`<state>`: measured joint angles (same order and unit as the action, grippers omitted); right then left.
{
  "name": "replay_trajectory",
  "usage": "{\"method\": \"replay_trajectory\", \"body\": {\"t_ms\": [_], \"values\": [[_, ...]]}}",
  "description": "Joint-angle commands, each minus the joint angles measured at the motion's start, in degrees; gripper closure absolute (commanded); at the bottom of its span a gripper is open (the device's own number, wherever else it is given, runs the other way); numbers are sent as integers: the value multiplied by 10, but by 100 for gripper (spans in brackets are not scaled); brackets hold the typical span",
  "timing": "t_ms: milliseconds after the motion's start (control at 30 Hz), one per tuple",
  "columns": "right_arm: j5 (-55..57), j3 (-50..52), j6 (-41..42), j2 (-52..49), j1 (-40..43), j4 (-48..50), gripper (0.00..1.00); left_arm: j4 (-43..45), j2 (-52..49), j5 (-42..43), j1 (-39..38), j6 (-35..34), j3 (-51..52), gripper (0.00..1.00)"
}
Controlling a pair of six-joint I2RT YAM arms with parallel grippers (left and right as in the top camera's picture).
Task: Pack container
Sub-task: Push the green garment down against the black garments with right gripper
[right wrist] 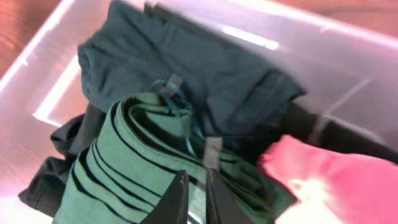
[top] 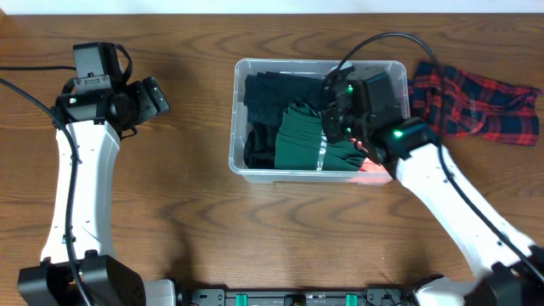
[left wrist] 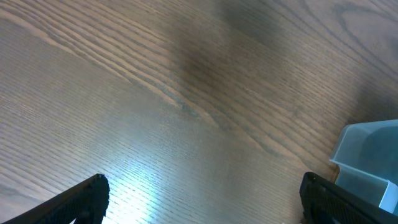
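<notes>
The clear container (top: pixel 240 119) stands mid-table and holds dark garments (top: pixel 272 98), a folded green striped garment (top: pixel 297 140) and a pink item (top: pixel 374 166). My right gripper (top: pixel 331 127) is above the container, over the green garment. In the right wrist view its jaws (right wrist: pixel 196 193) are nearly closed, empty above a grey strip on the green garment (right wrist: pixel 124 162), with the pink item (right wrist: pixel 336 180) to the right and the dark garments (right wrist: pixel 186 62) beyond. My left gripper (top: pixel 157 98) is open and empty over bare wood, left of the container. Its fingers (left wrist: pixel 202 199) are wide apart.
A red and blue plaid cloth (top: pixel 476 102) lies on the table just right of the container. A corner of the container (left wrist: pixel 367 155) shows at the right edge of the left wrist view. The table is dark wood.
</notes>
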<state>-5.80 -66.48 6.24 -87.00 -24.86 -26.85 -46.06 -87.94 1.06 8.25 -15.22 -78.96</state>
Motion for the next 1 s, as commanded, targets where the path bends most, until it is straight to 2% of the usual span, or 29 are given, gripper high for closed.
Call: {"method": "replay_trajectory", "body": {"t_ms": [0, 133, 233, 367, 533, 833, 967], "values": [[-37, -2, -8, -44, -15, 7, 90, -1, 4, -9, 2, -1, -2, 2], [-37, -2, -8, -101, -28, 8, 88, -1, 4, -9, 2, -1, -2, 2], [-37, -2, -8, -148, -34, 7, 82, -1, 4, -9, 2, -1, -2, 2], [-42, -2, -7, -178, -35, 7, 81, -1, 4, -9, 2, -1, -2, 2], [-63, -17, -7, -159, -35, 0, 81, -1, 4, -9, 2, -1, -2, 2], [-86, -55, -8, -61, -39, 3, 85, -1, 4, -9, 2, -1, -2, 2], [-86, -55, -8, -56, -42, 9, 85, -1, 4, -9, 2, -1, -2, 2]]}}
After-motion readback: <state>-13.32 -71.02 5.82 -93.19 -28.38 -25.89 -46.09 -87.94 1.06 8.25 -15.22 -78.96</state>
